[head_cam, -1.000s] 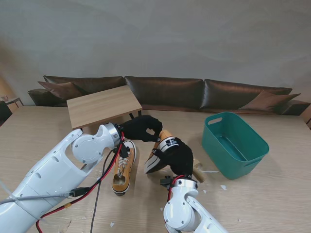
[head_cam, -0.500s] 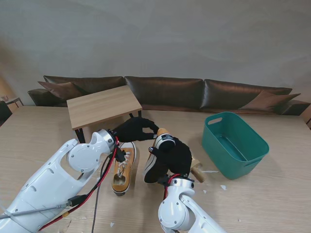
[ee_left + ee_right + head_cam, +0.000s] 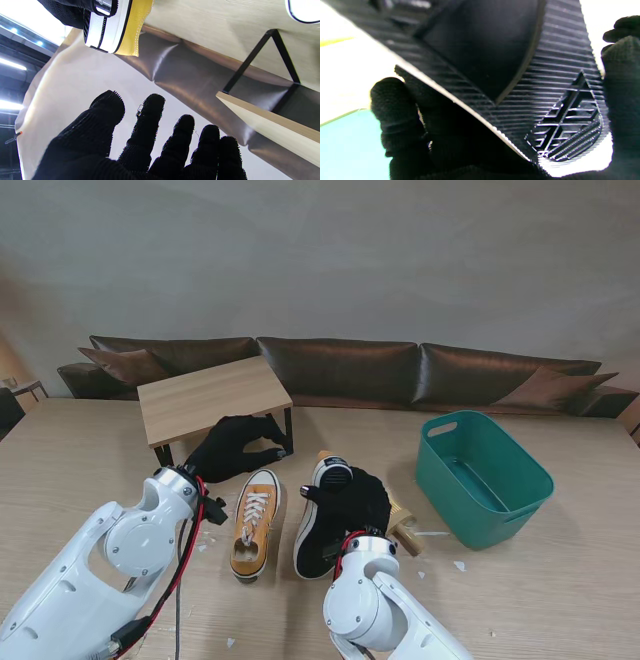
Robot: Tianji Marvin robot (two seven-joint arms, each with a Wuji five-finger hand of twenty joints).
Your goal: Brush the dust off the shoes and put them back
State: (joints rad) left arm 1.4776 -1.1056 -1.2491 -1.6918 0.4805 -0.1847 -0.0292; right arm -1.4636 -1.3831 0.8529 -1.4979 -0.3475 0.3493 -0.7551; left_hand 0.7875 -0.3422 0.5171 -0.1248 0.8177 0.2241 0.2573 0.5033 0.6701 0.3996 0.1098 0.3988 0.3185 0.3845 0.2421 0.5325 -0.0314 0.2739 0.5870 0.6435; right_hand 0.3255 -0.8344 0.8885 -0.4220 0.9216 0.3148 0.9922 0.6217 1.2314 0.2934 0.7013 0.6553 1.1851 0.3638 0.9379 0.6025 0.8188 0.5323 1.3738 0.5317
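Stand view: the right hand (image 3: 355, 502), low centre of frame, is clasping a yellow shoe (image 3: 322, 520) turned sole-up and held above the wooden surface (image 3: 520, 600). A second yellow shoe (image 3: 253, 524) is lying upright just left of it, apart from both hands. The left hand (image 3: 232, 448), centre-left, is holding nothing, fingers spread, in front of a small wooden bench (image 3: 210, 397). A green tub (image 3: 482, 477) is sitting at mid-right. Left wrist view: the left hand's fingers (image 3: 147, 130) are fanning wide and empty; a shoe heel (image 3: 117, 23) is showing at the upper left. Right wrist view: the black ribbed sole (image 3: 520, 82) is filling the frame, gloved fingers (image 3: 392, 112) wrapping its edges.
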